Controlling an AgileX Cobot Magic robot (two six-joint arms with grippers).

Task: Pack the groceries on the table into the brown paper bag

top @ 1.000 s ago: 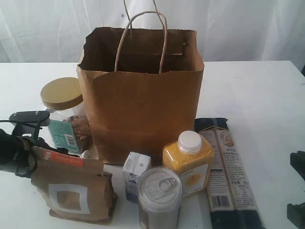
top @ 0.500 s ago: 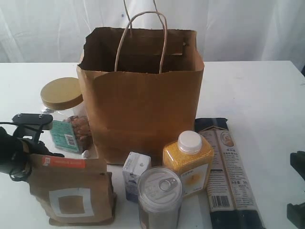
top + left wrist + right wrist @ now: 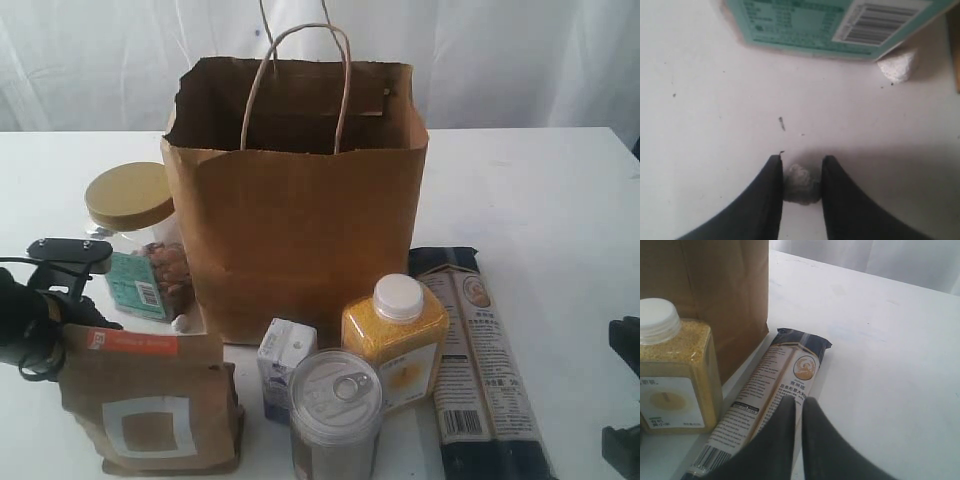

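To the left of the brown paper bag (image 3: 300, 220), low over the table (image 3: 530, 200), my left hand (image 3: 801, 161) is closing around a small whitish lump (image 3: 800, 184), one finger on each side of it. The clear nut jar (image 3: 130, 225) stands against the bag's left wall, and the brown kraft pouch (image 3: 150, 400) sits off the bag's front left corner. To the bag's right, my right hand (image 3: 797, 402) is closed and empty above the long dark pasta pack (image 3: 785, 375).
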